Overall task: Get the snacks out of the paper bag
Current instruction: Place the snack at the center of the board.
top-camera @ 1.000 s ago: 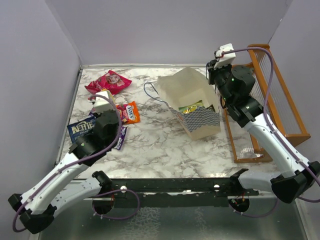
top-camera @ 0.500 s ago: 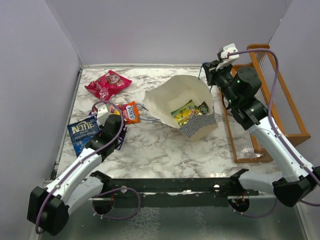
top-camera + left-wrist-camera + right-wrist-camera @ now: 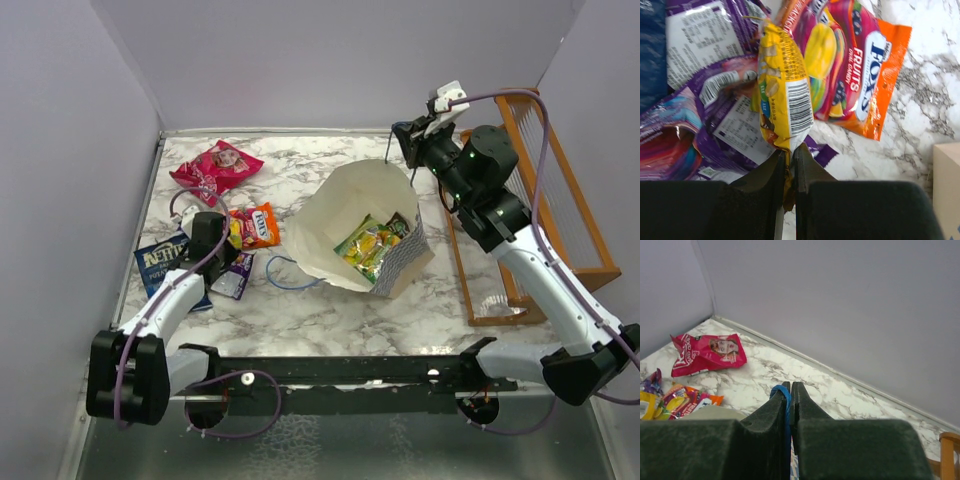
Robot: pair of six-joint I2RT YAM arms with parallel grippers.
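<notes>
Since 1 second ago your right arm has swung its wrist toward the upper middle of the overhead frame. The bag has tipped with it, and your left arm has come down toward the snack pile at the left. Your right gripper (image 3: 790, 386) is pinched almost closed on the blue cord handle (image 3: 776, 389). That is why the paper bag (image 3: 340, 215) leans rather than stands: the lift keeps its mouth gaping toward the lower left and exposes the green and yellow snacks (image 3: 368, 243) still inside. The second handle loop (image 3: 285, 272) lies slack on the marble table (image 3: 330, 300). Your left gripper (image 3: 788, 150) is clamped narrow on the end seam of 1 yellow packet (image 3: 782, 90), holding it over the orange packet (image 3: 850, 75) and purple packets (image 3: 715, 100) at the left of the frame. These sit beside the dark blue chips bag (image 3: 160, 262) and below the pink-red bag (image 3: 215, 168). Releasing it onto that pile looks due.
</notes>
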